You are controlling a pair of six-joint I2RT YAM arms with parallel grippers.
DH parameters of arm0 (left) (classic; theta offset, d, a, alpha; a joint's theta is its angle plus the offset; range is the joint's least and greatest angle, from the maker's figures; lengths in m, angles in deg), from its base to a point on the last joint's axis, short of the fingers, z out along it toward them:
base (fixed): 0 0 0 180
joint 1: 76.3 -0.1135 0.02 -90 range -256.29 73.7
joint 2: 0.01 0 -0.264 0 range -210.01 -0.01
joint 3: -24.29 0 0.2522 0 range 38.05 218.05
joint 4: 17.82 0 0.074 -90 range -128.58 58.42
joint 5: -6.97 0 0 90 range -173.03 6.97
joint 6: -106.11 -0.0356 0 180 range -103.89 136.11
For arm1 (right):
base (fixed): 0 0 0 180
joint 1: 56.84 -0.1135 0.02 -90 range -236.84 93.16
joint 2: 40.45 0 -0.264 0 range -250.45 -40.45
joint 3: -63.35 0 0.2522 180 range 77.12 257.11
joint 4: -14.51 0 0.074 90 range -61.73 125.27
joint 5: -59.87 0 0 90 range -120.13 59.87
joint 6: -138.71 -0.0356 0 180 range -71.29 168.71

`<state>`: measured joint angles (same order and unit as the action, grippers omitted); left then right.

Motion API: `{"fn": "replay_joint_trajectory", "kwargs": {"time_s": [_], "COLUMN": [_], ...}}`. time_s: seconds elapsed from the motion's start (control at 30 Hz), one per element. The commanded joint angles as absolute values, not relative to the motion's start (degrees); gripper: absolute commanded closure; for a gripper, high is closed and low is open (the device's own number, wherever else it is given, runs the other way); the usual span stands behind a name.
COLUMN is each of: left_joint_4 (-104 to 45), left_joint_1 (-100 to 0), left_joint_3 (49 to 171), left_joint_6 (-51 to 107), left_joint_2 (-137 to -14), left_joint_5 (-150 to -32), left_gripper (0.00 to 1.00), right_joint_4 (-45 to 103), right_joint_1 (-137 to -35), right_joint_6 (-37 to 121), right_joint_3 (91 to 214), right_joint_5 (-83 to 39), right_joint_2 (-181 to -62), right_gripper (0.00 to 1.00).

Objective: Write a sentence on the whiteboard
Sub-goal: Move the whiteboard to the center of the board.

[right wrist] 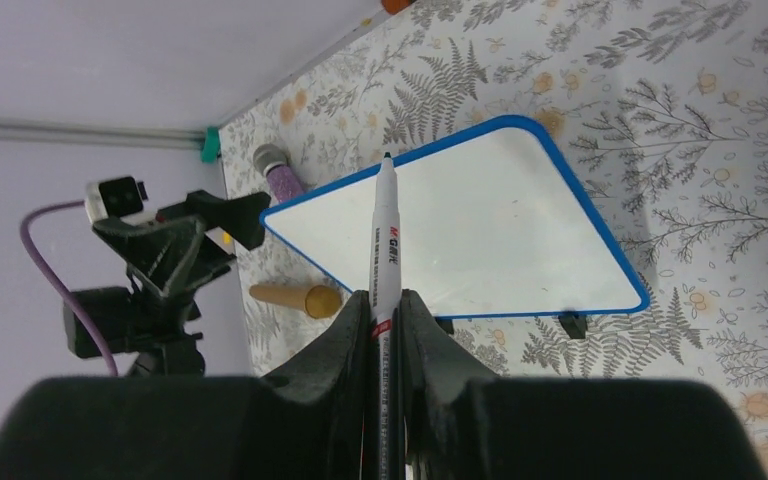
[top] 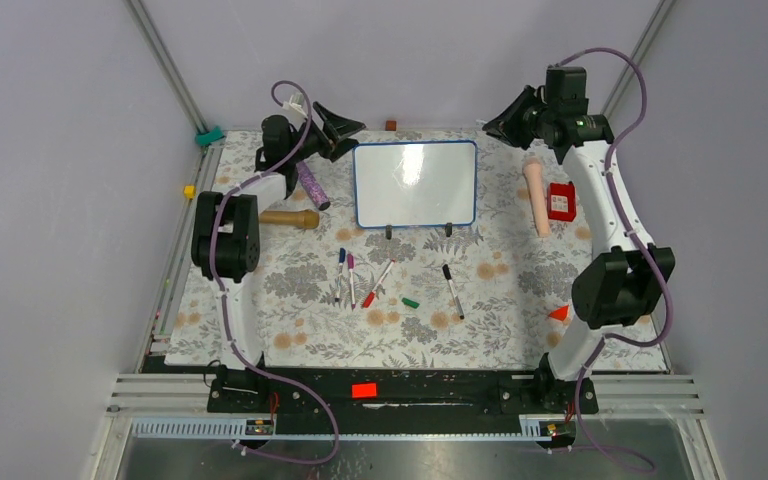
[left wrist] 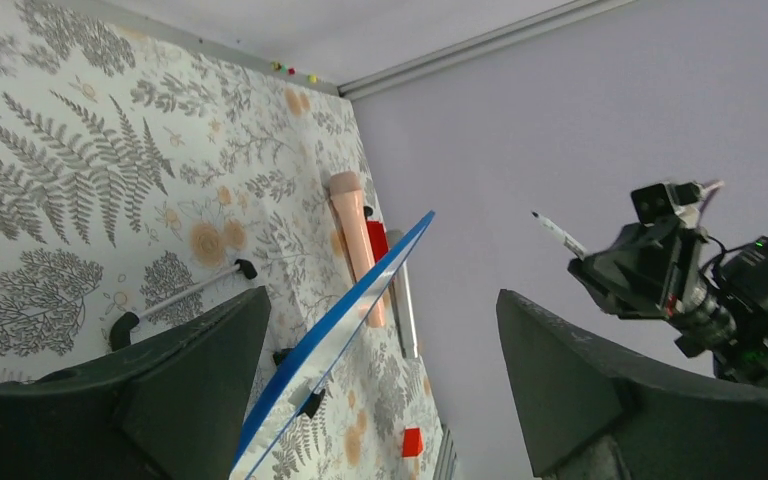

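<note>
The right end effector clamps a marker, tip aimed at the blank whiteboard propped on the table. The left end effector gapes beside its edge. Writing hasn't started; next, the tip must meet the surface.

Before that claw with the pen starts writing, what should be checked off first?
1. Pen gripped firmly: ok, the right claw is shut on it.
2. Cap off: ok, the bare tip shows.
3. Whiteboard standing and blank: ok, no writing on it.
4. Board steadied: not ok, the left claw is open, with a jaw on either side of the board's edge but not closed on it.
5. Tip at the board: not ok, the pen hangs in the air apart from it.
6. Ink colour: cannot tell.
</note>
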<state>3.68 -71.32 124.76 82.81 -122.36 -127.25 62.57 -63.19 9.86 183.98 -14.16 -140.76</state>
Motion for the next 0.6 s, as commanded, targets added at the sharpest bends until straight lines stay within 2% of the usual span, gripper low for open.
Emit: {"fn": "replay_joint_trajectory", "kwargs": {"time_s": [0.0,0.17,0.57], "left_joint_4": [11.4,12.1,11.6], "left_joint_1": [-70.9,-70.0,-70.0], "left_joint_3": [125.1,126.5,124.6], "left_joint_6": [85.3,85.9,85.6], "left_joint_2": [-125.4,-127.3,-126.8], "left_joint_5": [-128.9,-130.5,-132.6], "left_gripper": [0.16,0.21,0.27], "right_joint_4": [54.1,50.6,42.4], "right_joint_1": [-59.1,-57.3,-55.1], "right_joint_6": [1.5,-2.6,-14.1], "right_joint_3": [179.9,180.4,185.9], "right_joint_5": [-11.9,-13.1,-4.2], "right_joint_2": [-141.8,-146.8,-162.9], "right_gripper": [1.0,1.0,1.0]}}
